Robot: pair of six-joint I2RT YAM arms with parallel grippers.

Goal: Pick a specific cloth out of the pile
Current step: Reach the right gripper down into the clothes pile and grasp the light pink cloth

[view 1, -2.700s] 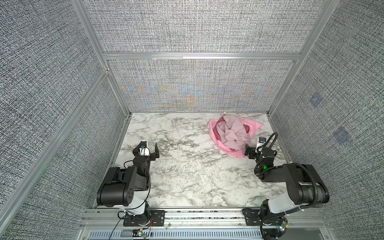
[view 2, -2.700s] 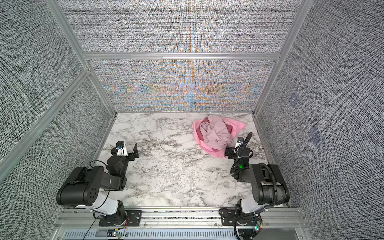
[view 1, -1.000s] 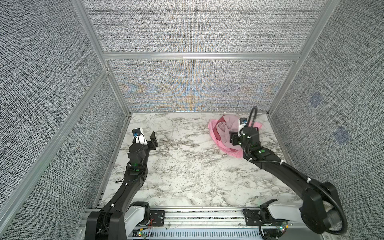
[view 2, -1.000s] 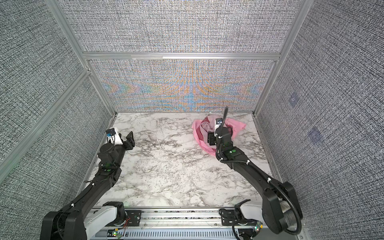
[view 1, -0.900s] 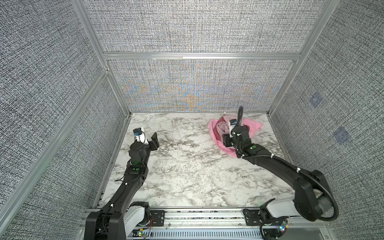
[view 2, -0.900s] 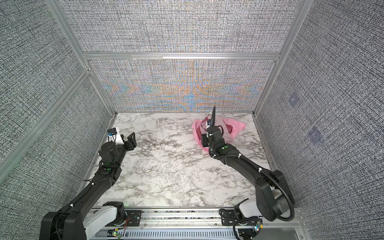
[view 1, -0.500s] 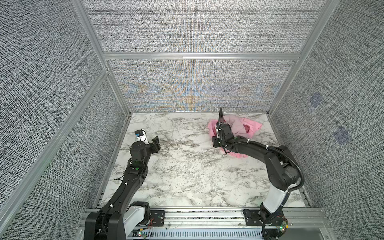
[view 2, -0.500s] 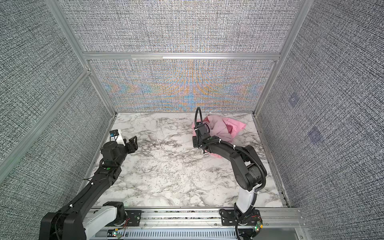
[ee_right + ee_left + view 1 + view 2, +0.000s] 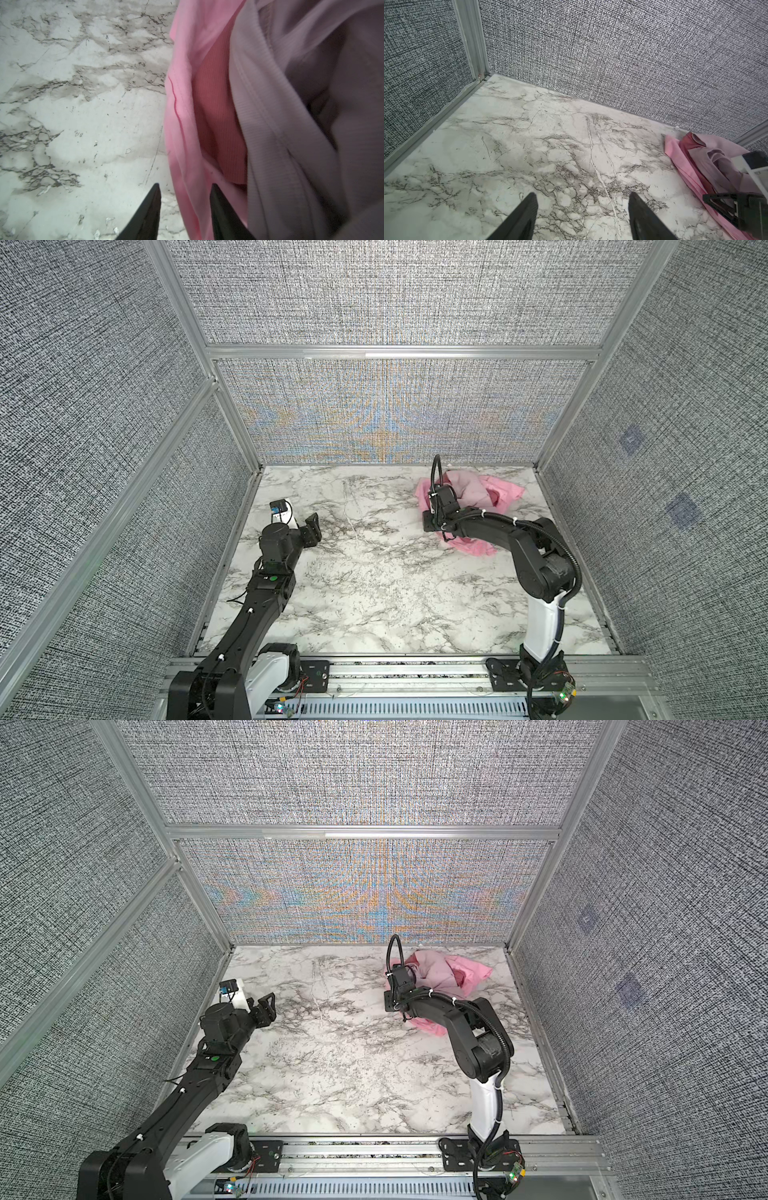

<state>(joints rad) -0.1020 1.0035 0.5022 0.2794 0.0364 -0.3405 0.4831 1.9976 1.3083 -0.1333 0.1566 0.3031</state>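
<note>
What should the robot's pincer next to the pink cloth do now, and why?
Probably pinch shut. The right pincer stands open astride the edge of the bright pink cloth, with one finger over the marble table and one over the fabric. The rose-red cloth and the mauve-grey cloth lie past that finger, so closing should catch only the pink one.

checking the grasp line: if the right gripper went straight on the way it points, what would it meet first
Probably the bright pink cloth: its edge lies right ahead of the right gripper; depth is unclear.
</note>
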